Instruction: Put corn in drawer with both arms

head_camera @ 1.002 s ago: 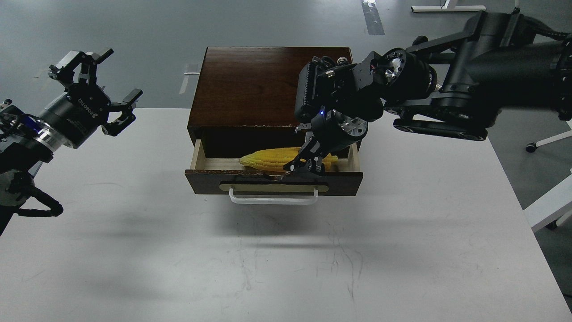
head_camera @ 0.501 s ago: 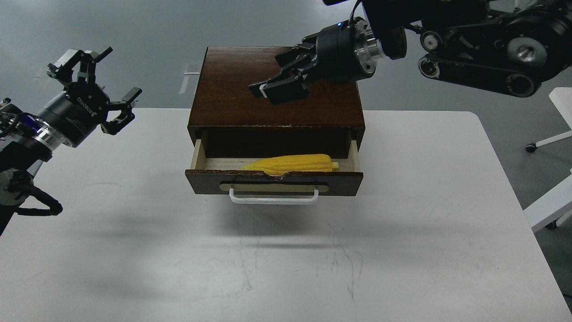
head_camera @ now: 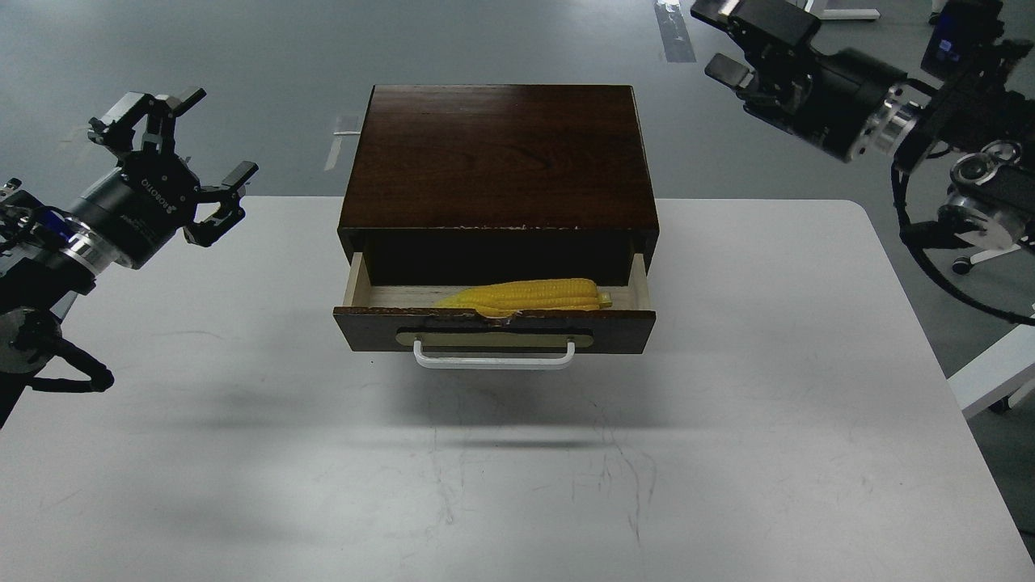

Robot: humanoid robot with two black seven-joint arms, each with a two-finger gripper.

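The yellow corn [head_camera: 530,295] lies lengthwise inside the open drawer [head_camera: 495,326] of the dark brown wooden box [head_camera: 497,153], just behind the drawer front with its brass plate and white bar handle [head_camera: 495,356]. My left gripper [head_camera: 190,141] is open and empty, held above the table's far left, well apart from the box. My right gripper [head_camera: 722,39] is open and empty, raised high at the upper right, beyond the box's right rear corner.
The box stands at the back middle of a white table [head_camera: 517,469]. A white chair base [head_camera: 994,255] and a white desk edge [head_camera: 999,376] stand off the table's right side. Grey floor lies behind.
My right gripper let go of the corn in the drawer, rose over the box top, then swung away to the upper right. The corn settled in the drawer. The left arm has not moved.
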